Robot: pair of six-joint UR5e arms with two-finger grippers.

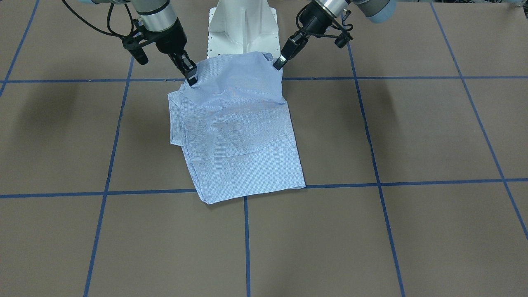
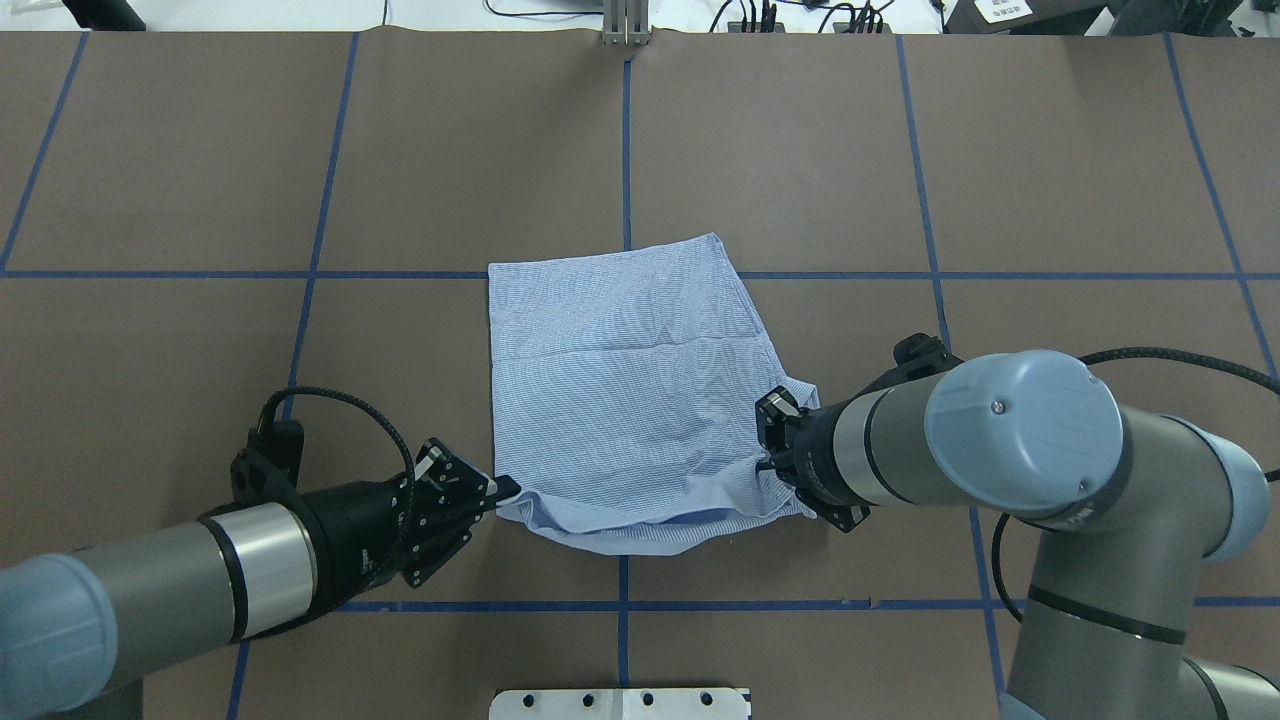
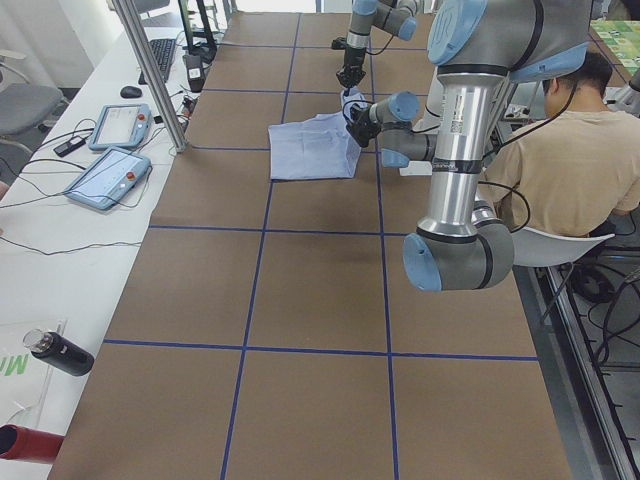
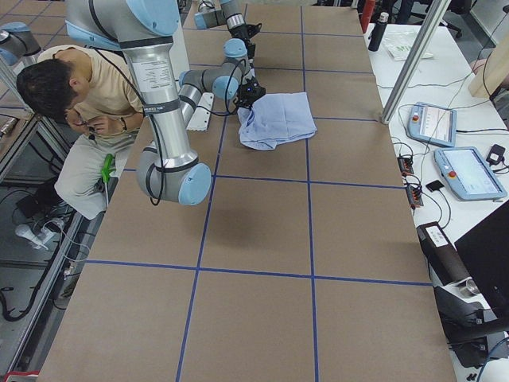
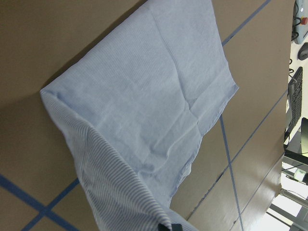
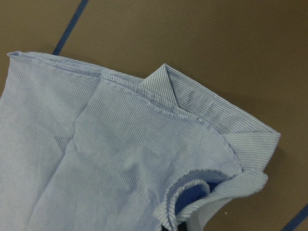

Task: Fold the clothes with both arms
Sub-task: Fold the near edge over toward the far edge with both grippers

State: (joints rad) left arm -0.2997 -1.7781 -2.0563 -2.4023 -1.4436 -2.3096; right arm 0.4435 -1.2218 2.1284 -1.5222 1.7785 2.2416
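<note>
soft fine-striped shirt (image 1: pixel 243 136) folded into a rumpled rectangle; left tool (image 1: pixel 279 64) and right tool (image 1: pixel 191 78) each pinching a corner.

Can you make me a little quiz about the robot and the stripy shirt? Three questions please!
1. True or false: the whole shirt is hanging up in the air.
2. What are the left gripper and the right gripper pinching? A: a towel. B: the shirt's edge nearest the robot. C: nothing.
3. Fill the gap: the lines on the table are ___ in colour.
Key: 1 false, most of it lies on the table; 2 B; 3 blue.
</note>
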